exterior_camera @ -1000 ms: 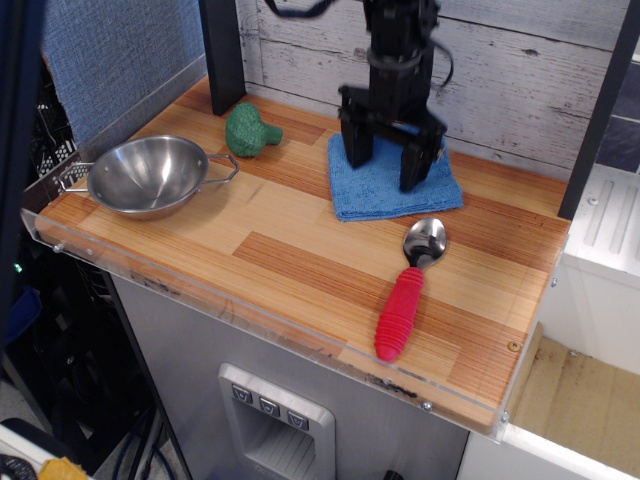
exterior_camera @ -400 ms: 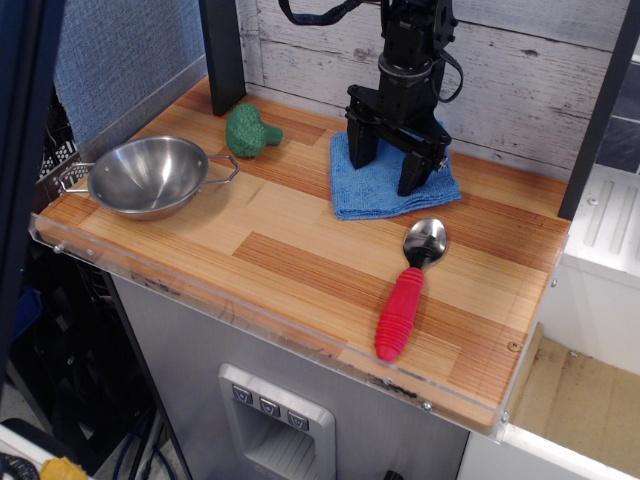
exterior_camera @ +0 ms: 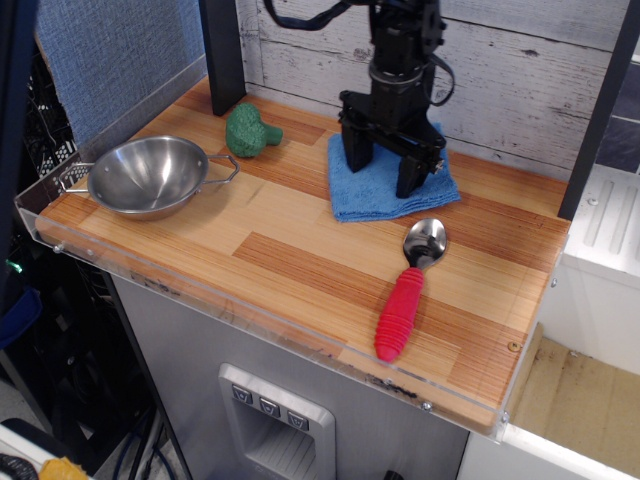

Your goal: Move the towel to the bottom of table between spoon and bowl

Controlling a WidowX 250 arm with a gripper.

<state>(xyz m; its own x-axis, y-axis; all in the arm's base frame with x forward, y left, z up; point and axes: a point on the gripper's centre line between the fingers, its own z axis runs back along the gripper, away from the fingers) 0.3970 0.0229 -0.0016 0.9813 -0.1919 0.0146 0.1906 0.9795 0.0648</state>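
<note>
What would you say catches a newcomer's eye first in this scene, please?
Probably the black gripper, jaws open and pointing down over the blue towel at the back of the wooden table. Next is the spoon with its bright red handle near the front right. The steel bowl sits at the left edge, with a green broccoli toy behind it.

Wooden table (exterior_camera: pixel 270 250) carries a steel bowl (exterior_camera: pixel 147 176) at left, green broccoli toy (exterior_camera: pixel 250 130) behind. Blue towel (exterior_camera: pixel 385 186) lies mid-back. Red-handled spoon (exterior_camera: pixel 408 290) sits front right.
</note>
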